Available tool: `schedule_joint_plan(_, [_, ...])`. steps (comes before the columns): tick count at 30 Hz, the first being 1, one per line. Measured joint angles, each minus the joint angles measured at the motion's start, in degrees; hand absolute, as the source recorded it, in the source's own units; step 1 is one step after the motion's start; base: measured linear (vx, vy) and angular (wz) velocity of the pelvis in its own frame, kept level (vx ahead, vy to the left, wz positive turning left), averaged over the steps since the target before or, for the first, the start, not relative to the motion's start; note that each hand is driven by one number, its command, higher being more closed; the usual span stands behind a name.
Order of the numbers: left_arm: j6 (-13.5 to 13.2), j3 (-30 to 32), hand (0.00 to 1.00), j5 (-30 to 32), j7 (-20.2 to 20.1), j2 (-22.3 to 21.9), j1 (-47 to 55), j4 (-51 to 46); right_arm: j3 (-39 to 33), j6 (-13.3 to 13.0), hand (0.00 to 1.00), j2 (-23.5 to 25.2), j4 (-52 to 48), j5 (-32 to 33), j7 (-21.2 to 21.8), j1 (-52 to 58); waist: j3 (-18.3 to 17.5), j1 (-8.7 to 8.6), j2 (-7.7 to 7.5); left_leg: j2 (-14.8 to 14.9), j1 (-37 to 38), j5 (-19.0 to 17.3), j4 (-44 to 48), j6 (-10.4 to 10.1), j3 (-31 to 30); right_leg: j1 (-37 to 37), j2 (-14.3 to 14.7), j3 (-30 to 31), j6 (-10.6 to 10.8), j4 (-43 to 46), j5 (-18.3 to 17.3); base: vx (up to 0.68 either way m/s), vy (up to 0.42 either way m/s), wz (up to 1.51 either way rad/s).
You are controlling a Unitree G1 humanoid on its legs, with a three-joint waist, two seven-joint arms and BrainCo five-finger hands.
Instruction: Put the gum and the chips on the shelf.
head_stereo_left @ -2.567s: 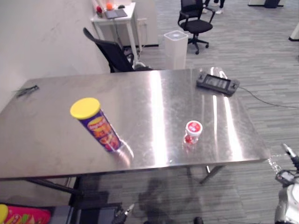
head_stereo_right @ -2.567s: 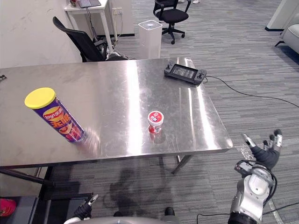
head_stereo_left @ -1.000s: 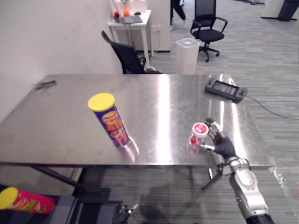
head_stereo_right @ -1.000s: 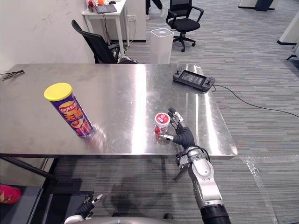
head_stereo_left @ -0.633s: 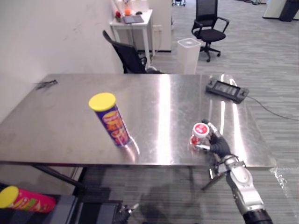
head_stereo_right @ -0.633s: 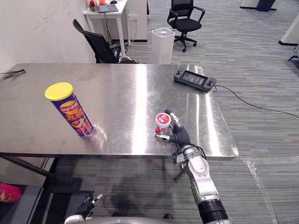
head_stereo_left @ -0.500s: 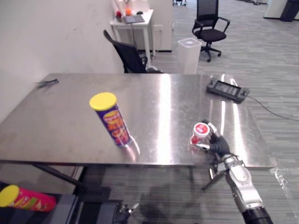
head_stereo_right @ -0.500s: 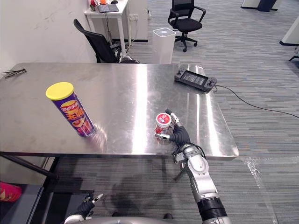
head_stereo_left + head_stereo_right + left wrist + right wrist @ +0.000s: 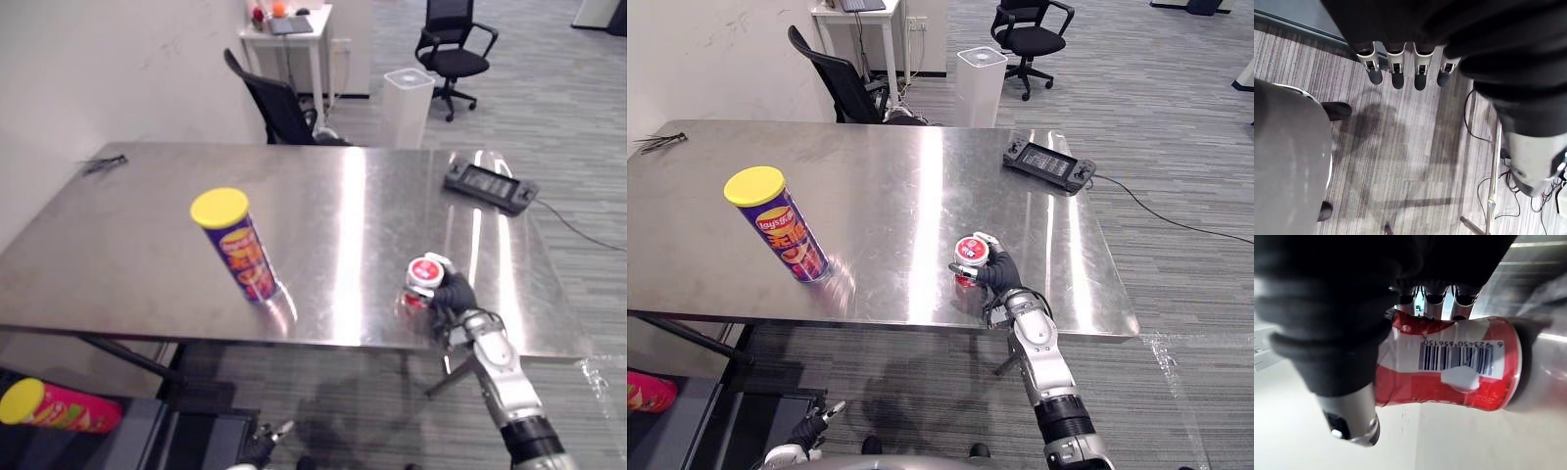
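My right hand reaches over the near edge of the steel table, toward its right end. Its fingers and thumb are curled round the gum tub, a small red and white pot with a red lid. The tub stands upright just inside that near edge, and its base appears to rest on the steel, so I judge the grasp made and the lift not yet begun. In the right wrist view the tub's side lies against my palm with the fingers wrapped behind it. This side hold keeps the lid uppermost and leaves the base free to be set down on a shelf. The chips can, purple with a yellow lid, stands on its base toward the table's left, well apart from the tub. My left hand hangs below the table's level over the floor, fingers relaxed and holding nothing, probably kept free for the chips. A dark handheld controller lies near the table's far right corner, clear of my reach.
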Motion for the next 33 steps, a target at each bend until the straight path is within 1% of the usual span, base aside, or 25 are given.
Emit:
schedule_joint_plan(8, [0.11,0.09,0.0,0.01,0.15,-0.02,0.02,-0.37,-0.03,0.2,1.0,0.24,0.08,-0.08,-0.65,-0.21,0.03,0.04,-0.04,0.03,0.06,0.0,0.0,0.0,0.01,0.09,0.0,-0.03,0.0,0.0,0.0,0.0,0.0,0.0])
schedule_joint_plan(11, [0.11,0.21,0.0,0.02,0.18,-0.02,0.02,-0.42,-0.73,0.21,1.0,0.28,-1.72,-0.08,-1.35,0.04,0.06,0.01,-0.07,0.04,0.06,0.0,0.0,-0.01,0.01,0.1,0.0,-0.02,0.0,0.0,0.0,0.0,0.0,0.0])
schedule_joint_plan(15, [0.11,0.77,0.0,0.04,0.22,-0.06,0.07,-0.48,-4.48,0.09,1.0,1.25,-8.61,0.01,-2.18,1.72,0.11,-0.09,-0.12,0.05,0.18,-0.01,0.01,-0.01,-0.1,0.35,0.0,-0.16,0.0,-0.02,0.0,0.0,0.0,0.01])
schedule_joint_plan(17, [0.1,0.84,0.0,0.06,0.27,-0.06,0.09,-0.48,-7.56,-0.31,1.0,1.3,-12.66,0.08,-2.38,2.81,0.14,-0.15,-0.18,0.04,0.34,0.0,0.02,-0.01,-0.28,0.77,-0.03,-0.57,0.0,-0.05,0.0,0.0,0.0,0.07])
schedule_joint_plan(20, [0.1,1.05,0.0,0.06,0.3,-0.1,0.13,-0.48,-10.75,-0.52,1.0,1.24,-16.41,0.14,-2.49,3.7,0.15,-0.21,-0.19,0.01,0.42,0.05,0.03,0.01,-0.51,0.94,-0.07,-0.79,0.0,0.0,0.0,-0.01,-0.005,0.04])
schedule_joint_plan(22, [0.1,1.24,0.0,0.06,0.34,-0.26,0.17,-0.48,-13.13,-0.58,1.0,0.9,-18.83,0.16,-2.67,4.44,0.15,-0.34,-0.18,0.38,0.32,0.17,0.02,0.0,-1.55,0.84,-0.09,-1.14,-0.01,0.59,-0.01,-0.02,-0.019,0.11])
schedule_joint_plan(25, [0.09,1.37,0.0,0.03,0.5,-0.66,0.18,-0.54,-17.81,-0.88,1.0,-0.73,-22.23,0.19,-4.29,5.23,0.19,-0.34,-0.11,0.56,0.15,0.46,0.02,0.03,-2.45,-0.09,-0.06,-1.71,-0.33,3.02,-0.25,-0.04,-0.001,0.13])
schedule_joint_plan(27, [0.1,1.4,0.0,0.03,0.56,-0.69,0.18,-0.54,-20.21,-1.21,1.0,-1.13,-24.1,0.2,-4.9,5.43,0.49,-0.78,-0.05,0.53,-0.01,0.68,0.02,0.09,-3.37,-0.5,-0.2,-2.18,-0.69,4.58,-0.53,-0.04,0.009,0.16])
schedule_joint_plan(28, [0.1,1.45,0.0,0.02,0.56,-0.7,0.19,-0.63,-20.73,-1.26,1.0,-1.14,-24.66,0.2,-4.98,5.56,0.55,-0.8,-0.12,0.48,-0.02,0.71,0.02,0.08,-3.46,-0.69,-0.3,-2.24,-0.86,5.1,-0.82,-0.06,0.014,0.09])
schedule_joint_plan(30, [0.12,2.45,0.0,-0.04,0.57,-0.71,0.35,-1.3,-21.06,-2.18,1.0,-1.16,-25.92,0.19,-5.41,5.78,0.92,-0.85,-0.77,0.03,-0.07,0.93,0.01,-0.19,-3.47,-1.53,-0.93,-2.16,-0.57,6.96,-2.47,-0.08,0.006,0.03])
schedule_joint_plan(33, [0.12,3.28,0.0,-0.11,0.77,-1.09,1.12,-2.4,-21.15,-2.18,1.0,-1.14,-26.65,0.19,-5.8,6.76,0.95,-0.9,-0.74,0.24,-0.12,1.41,0.0,-0.29,-3.51,-2.25,-0.89,-2.03,-0.68,8.18,-3.04,-0.06,-0.01,0.0])
